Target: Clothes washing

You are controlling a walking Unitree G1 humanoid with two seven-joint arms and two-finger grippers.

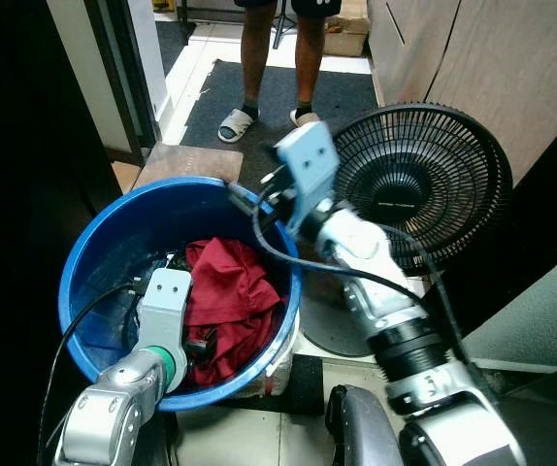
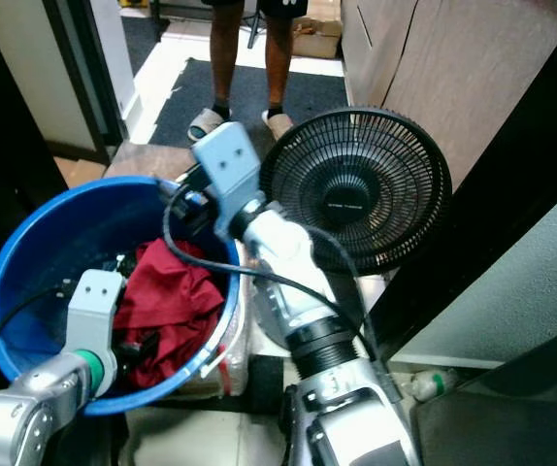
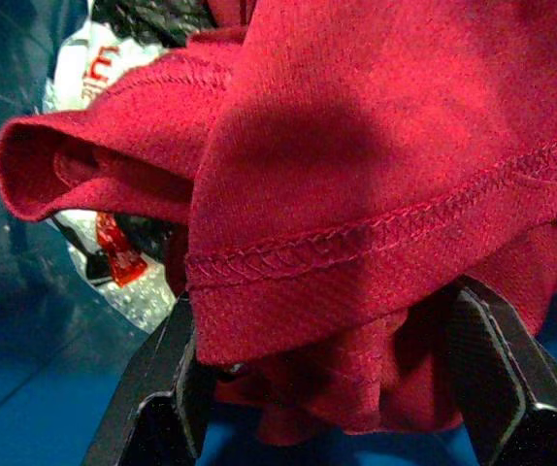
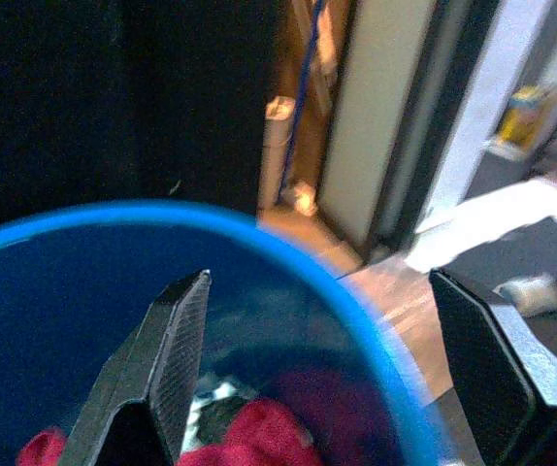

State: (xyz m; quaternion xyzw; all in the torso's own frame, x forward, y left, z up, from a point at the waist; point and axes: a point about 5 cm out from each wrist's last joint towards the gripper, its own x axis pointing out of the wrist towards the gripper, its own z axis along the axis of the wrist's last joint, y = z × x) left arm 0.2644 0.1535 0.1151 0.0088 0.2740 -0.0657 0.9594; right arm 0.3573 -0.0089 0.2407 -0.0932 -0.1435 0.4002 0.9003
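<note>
Head views
- Tub: a blue round tub [image 1: 84, 262] stands on the floor, just beside a black fan [image 1: 424, 180] on its right.
- Cloth: a red cloth [image 1: 230, 301] lies crumpled inside the tub, on top of dark items.
- Left gripper: the left gripper [image 1: 196, 342] reaches down into the tub at the red cloth; its fingertips are buried among the laundry.
- Right gripper: the right gripper [image 1: 249, 199] sits at the far rim of the tub, above the cloth and apart from it.
- Person: a person's legs in sandals [image 1: 235, 124] stand on a dark mat [image 1: 278, 92] beyond the tub.

Left wrist view
- Claw state: the two black fingers [image 3: 157, 398] stand wide apart with folds of the red cloth [image 3: 376, 165] bunched between them; whether they actually grip it cannot be told.
- Surroundings: a white and red plastic wrapper [image 3: 114, 262] lies under the cloth, with the blue tub wall [image 3: 26, 359] below.

Right wrist view
- Claw state: the two fingers [image 4: 162, 359] are spread wide and hold nothing.
- Position: they hang over the blue rim [image 4: 288, 252], with the red cloth [image 4: 249, 432] low in the tub beneath.
</note>
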